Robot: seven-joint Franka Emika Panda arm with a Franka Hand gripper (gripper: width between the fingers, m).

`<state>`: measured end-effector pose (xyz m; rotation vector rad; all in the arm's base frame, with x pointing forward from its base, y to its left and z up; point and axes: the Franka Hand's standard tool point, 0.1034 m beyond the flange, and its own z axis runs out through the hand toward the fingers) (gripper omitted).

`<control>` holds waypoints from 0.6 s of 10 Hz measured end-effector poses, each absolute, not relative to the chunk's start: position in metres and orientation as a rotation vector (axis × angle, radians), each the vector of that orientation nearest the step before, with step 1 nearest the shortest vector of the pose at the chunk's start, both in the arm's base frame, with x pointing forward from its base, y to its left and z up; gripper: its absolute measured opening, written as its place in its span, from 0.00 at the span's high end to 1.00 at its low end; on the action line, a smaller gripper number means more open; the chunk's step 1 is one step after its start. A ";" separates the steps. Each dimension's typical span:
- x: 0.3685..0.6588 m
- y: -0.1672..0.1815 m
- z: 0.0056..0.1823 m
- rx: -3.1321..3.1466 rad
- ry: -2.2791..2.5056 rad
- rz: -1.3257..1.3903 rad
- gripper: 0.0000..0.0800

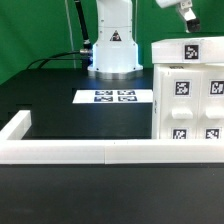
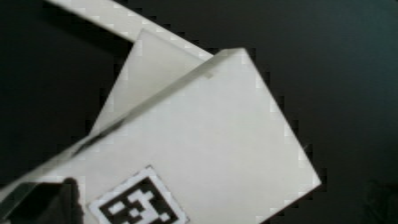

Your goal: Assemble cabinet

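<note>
The cabinet (image 1: pixel 188 92) is a white boxy body with several black-and-white tags on its front and one on its top; it stands at the exterior view's right, against the front rail. My gripper (image 1: pixel 186 14) hangs above the cabinet's top, apart from it, and holds nothing. In the wrist view a white panel of the cabinet (image 2: pixel 196 130) fills the middle of the frame, with one tag (image 2: pixel 143 205) close to the camera. One dark fingertip (image 2: pixel 32 205) shows at the edge, and the jaws stand wide with nothing between them.
The marker board (image 1: pixel 113 97) lies flat on the black table in front of the robot base (image 1: pixel 112 50). A low white border rail (image 1: pixel 90 152) runs along the front and turns back at the exterior view's left (image 1: pixel 14 128).
</note>
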<state>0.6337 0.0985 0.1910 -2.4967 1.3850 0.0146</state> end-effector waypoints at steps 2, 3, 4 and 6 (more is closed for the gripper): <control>0.634 0.098 0.190 -2.571 1.243 -0.008 0.00; 0.634 0.098 0.190 -2.627 1.122 -0.027 0.00; 0.634 0.098 0.190 -2.663 1.036 -0.040 0.00; 0.634 0.094 0.190 -2.828 0.662 -0.109 0.00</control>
